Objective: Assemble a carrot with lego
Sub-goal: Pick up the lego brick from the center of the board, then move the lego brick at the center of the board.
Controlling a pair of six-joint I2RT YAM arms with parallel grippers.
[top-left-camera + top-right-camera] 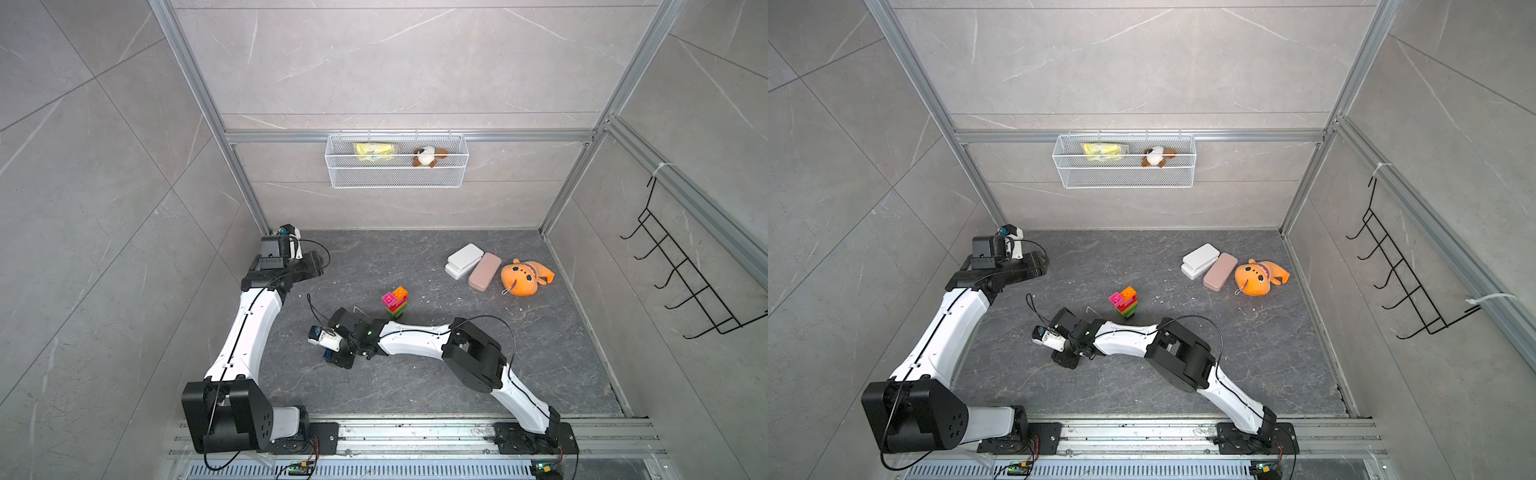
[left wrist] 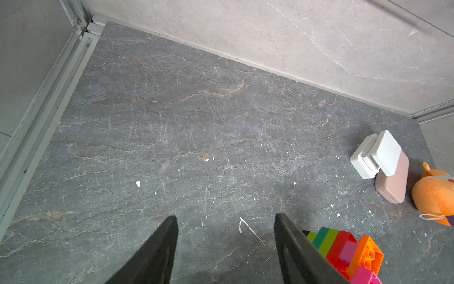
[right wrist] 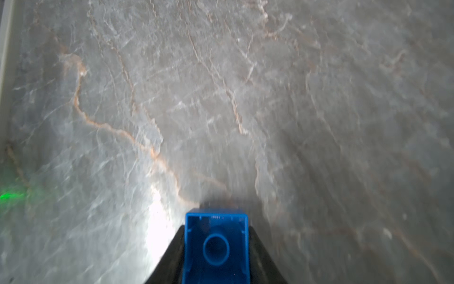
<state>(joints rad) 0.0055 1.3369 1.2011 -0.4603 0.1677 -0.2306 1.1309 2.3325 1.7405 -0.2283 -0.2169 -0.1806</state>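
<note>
**Right tool clamping blue brick, carrot standing behind it**

Right tool is pinching a blue brick across its two side walls, jaws narrow and tight on it. The hollow underside is facing the wrist camera. My read: it's gripping the sides so the socket stays free to press onto studs. Can't tell whether the brick is clear of the worktop.

The carrot is standing upright with the narrow black end down. Green, lime and red are stacking above that, with pink and orange on top. Wide end up means the studs are facing skyward, which the next brick needs. It's sitting behind the right tool, on the forearm side. The tool is pointing away from it, so the wrist view isn't catching it. Looks like a swing-round is coming before any seating.

Left tool is hanging wide, nothing between the fingers but bare worktop. The carrot is sitting outboard of one finger, apart from it. Probably parked clear to give the other arm room, and wide enough to brace the stack.

Risk as I see it: tall stack on a tiny base, so an off-centre push is likely tipping it.

White case, pink case and orange plush are lying well beyond the carrot from both tools. Not in play.
</note>
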